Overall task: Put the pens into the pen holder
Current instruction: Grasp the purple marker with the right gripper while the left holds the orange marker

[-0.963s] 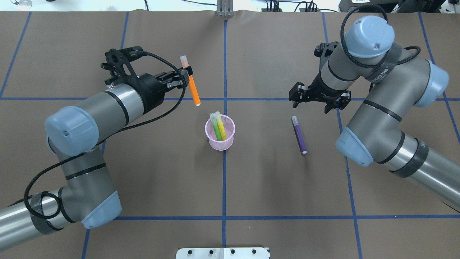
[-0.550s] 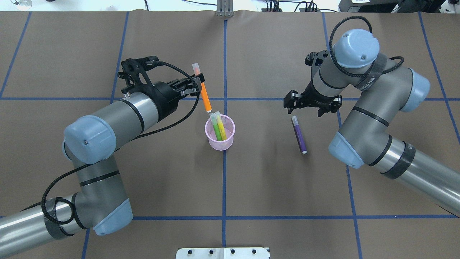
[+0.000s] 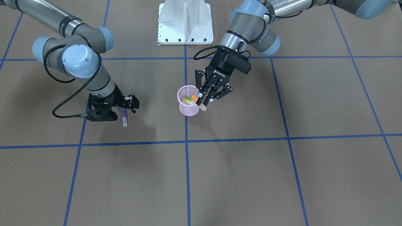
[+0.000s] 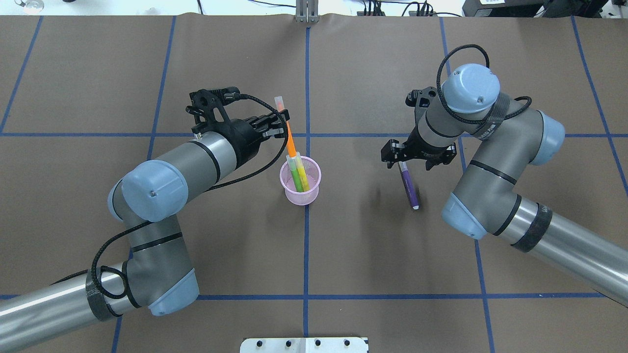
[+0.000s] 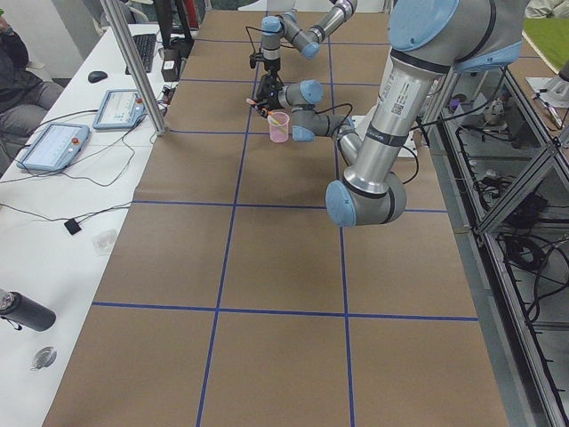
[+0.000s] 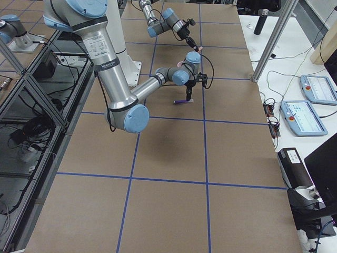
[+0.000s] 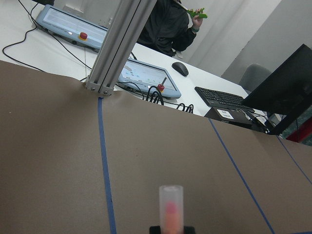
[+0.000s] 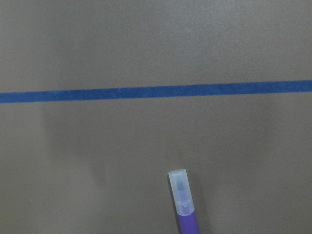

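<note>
The pink mesh pen holder point(image 4: 314, 189) point(image 3: 182, 108) stands at the table's middle with a green pen point(image 4: 296, 174) and a yellow one point(image 4: 303, 179) inside. My left gripper point(image 4: 283, 119) point(image 3: 202, 101) is shut on the orange pen point(image 4: 290, 139) point(image 3: 195, 98), held tilted. The pen's lower end is at the holder's mouth, beside the other pens' caps, and its pale cap point(image 7: 171, 207) points up. The purple pen point(image 4: 409, 189) point(image 3: 124, 116) lies flat on the table to the right. My right gripper point(image 4: 409, 158) point(image 3: 114, 108) hovers open over its cap end point(image 8: 181, 195).
Brown paper with blue tape lines point(image 4: 306, 255) covers the table. The white robot base plate point(image 4: 304, 344) sits at the near edge. Beyond the far edge are an aluminium post point(image 7: 119, 46), control tablets point(image 7: 146, 78), a keyboard and a seated person point(image 7: 168, 22).
My left arm has swung right and toward the holder, bringing the orange pen's lower end from open table to the holder's mouth. My right gripper has moved nearer, over the purple pen's cap.
</note>
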Available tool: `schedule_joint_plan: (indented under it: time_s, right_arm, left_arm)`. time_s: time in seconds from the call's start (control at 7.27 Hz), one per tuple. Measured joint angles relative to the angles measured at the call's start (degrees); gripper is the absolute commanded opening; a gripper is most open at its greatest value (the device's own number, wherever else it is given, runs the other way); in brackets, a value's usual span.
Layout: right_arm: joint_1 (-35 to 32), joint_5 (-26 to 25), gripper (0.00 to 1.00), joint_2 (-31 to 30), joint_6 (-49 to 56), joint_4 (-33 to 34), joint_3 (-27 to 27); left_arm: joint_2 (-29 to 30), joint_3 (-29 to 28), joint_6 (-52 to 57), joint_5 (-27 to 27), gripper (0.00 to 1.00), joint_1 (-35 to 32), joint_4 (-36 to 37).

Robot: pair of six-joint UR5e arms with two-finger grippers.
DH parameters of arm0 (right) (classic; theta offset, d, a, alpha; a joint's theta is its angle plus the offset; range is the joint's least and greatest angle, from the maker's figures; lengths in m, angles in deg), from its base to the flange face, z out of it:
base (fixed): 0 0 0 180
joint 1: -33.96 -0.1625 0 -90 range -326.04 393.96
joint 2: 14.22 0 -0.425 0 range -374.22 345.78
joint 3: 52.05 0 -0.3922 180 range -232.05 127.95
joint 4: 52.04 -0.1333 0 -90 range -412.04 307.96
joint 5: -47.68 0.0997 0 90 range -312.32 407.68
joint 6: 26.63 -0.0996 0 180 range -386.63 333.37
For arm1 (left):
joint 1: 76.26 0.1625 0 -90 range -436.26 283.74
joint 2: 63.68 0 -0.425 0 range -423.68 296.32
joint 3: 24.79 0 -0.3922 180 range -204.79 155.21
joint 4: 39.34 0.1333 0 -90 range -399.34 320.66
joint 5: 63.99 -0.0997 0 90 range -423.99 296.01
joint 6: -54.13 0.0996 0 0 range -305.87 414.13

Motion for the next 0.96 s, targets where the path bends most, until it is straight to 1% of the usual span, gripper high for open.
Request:
schedule_joint_plan:
  time_s: [0.14,0.28,0.55,0.83,0.96]
  right_arm:
    - [0.13,-0.03,0.90,-0.03,0.63,-0.05,-0.84]
    - [0.23,-0.06,0.89,-0.06,1.28,-0.07,-1.35]
    - [0.66,-0.03,0.82,0.02,1.85,-0.12,-2.18]
    - [1.30,-0.01,0.66,-0.05,2.94,-0.10,-2.62]
    - [1.39,0.00,0.60,-0.11,3.54,-0.14,-2.82]
  left_arm:
    - [0.01,-0.24,0.06,0.01,0.00,0.00,-0.05]
    - [0.05,-0.37,0.11,0.03,0.00,0.00,-0.08]
    - [0.04,-0.56,0.13,0.09,0.00,0.01,-0.09]
    - [0.03,-0.81,0.12,0.09,0.00,0.00,-0.10]
    - [0.03,-0.88,0.11,0.09,0.00,0.00,-0.10]
